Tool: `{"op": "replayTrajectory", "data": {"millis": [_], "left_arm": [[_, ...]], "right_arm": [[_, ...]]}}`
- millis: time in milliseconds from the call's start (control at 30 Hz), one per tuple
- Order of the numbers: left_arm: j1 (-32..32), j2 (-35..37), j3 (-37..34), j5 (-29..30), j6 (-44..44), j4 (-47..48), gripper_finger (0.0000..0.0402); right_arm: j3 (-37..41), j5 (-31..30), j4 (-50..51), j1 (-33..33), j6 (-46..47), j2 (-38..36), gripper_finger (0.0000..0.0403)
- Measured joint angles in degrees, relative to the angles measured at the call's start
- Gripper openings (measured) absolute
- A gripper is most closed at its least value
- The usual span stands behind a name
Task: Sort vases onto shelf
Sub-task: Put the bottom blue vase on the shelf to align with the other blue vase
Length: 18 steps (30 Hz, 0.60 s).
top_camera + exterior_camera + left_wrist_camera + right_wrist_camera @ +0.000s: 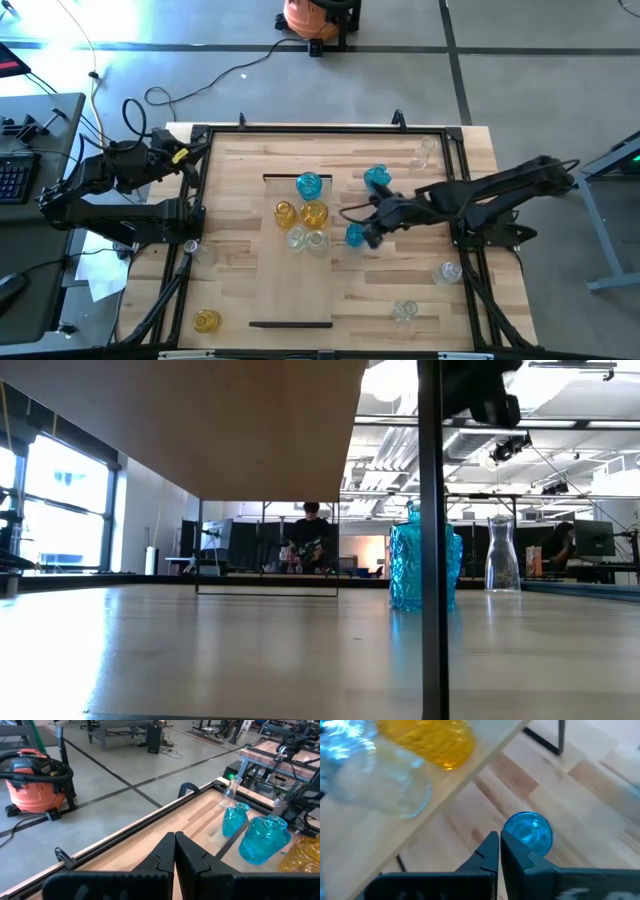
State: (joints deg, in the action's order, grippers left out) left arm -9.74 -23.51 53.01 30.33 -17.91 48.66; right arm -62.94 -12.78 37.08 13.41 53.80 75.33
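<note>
Vases, location: five stand clustered on the shelf; others are scattered on the plank tabletop around it.
Right gripper: jaws pressed closed, holding nothing; it hangs just beside a small blue vase that stands off the shelf's right edge.
Risk, nearest: closed fingers cannot take the neck; lowering as they are would likely tip this vase over or push it toward the shelf edge.
Risk, cluster: a blue vase, two yellow vases and two clear vases stand close together; a new placement might knock one.
Second blue vase: beside the right arm, where a swing could clip it.
Open room: the shelf's near half is bare.
Edges: a clear vase sits near the far frame.
Left gripper: closed, empty, parked at the table's far left corner.
</note>
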Motion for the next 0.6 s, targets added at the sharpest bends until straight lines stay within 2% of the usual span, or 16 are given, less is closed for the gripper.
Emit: {"op": "replayTrajectory", "data": {"millis": [167, 367, 500, 600], "left_arm": [[0.0, 0.0, 0.0, 0.0, 0.0, 0.0, 0.0000], [0.0, 0.0, 0.0, 0.0, 0.0, 0.0, 0.0000], [0.0, 0.0, 0.0, 0.0, 0.0, 0.0, 0.0000], [0.0, 0.0, 0.0, 0.0, 0.0, 0.0, 0.0000]], "right_arm": [[0.0, 5.1, 0.0, 0.5, -5.7, -1.8, 0.0024], [0.0, 13.6, -0.3, -0.5, -14.3, 0.3, 0.0109], [0.0, 14.7, -1.3, -1.1, -21.1, 1.7, 0.0157], [0.0, 15.0, -0.9, -2.0, -25.4, 2.8, 0.0177]]}}
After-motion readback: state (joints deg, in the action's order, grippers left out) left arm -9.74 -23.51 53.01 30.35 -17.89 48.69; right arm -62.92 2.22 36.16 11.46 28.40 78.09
